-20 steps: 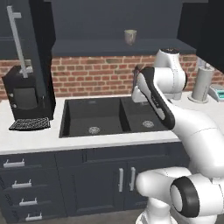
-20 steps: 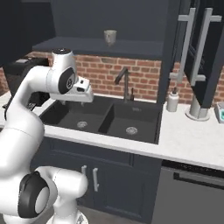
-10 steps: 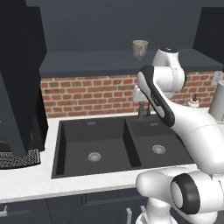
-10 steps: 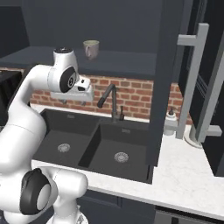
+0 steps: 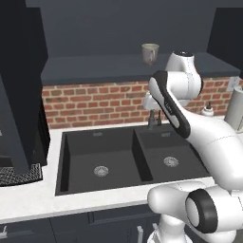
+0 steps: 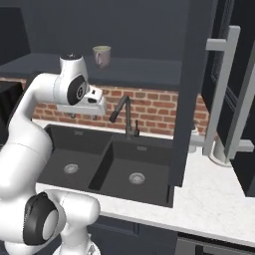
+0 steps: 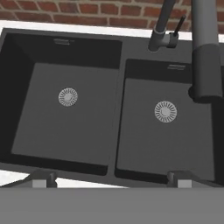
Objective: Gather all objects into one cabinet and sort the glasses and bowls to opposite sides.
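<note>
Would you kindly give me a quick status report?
Tool open, empty, above the sink. One mug on the shelf above the brick. Faucet close ahead.

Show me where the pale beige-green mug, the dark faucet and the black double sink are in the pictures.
Pale beige-green mug (image 5: 150, 52), left base view: its side wall.
Dark faucet (image 6: 125, 112), right base view: upper spout.
Black double sink (image 7: 68, 113), hand view: floor of one basin.
</note>
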Motion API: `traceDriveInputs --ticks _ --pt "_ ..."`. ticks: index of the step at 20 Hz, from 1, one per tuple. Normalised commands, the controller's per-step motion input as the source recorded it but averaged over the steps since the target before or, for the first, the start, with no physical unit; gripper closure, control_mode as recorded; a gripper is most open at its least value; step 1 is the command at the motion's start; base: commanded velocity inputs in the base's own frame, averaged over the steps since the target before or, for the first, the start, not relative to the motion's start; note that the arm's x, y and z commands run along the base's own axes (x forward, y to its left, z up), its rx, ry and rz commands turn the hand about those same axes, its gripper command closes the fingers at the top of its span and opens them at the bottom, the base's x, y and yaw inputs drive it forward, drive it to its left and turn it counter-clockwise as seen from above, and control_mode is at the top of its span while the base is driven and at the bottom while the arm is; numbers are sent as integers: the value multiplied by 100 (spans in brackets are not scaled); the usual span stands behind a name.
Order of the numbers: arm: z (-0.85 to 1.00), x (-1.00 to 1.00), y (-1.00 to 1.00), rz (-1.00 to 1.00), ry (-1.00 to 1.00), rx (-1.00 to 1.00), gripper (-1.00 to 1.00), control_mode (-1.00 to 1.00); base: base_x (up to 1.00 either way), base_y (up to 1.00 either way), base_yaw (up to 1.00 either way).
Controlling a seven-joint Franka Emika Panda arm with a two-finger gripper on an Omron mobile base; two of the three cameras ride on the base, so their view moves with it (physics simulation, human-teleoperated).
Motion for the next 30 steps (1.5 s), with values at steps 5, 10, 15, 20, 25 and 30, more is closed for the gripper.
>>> traceDriveInputs --ticks 5,10,15,20,25,30 --pt "0 0 0 0 0 0 -100 100 63 21 -9" --pt "0 0 0 0 0 0 -100 100 32 19 -8" --pt "17 4 19 -1 -28 0 -100 -100 6 9 -2" --pt "73 0 46 -4 -56 0 -100 -100 0 0 0" --pt "99 1 60 -9 -48 0 -100 -100 0 0 0" --pt "81 23 52 -26 -41 0 -100 -100 0 0 0"
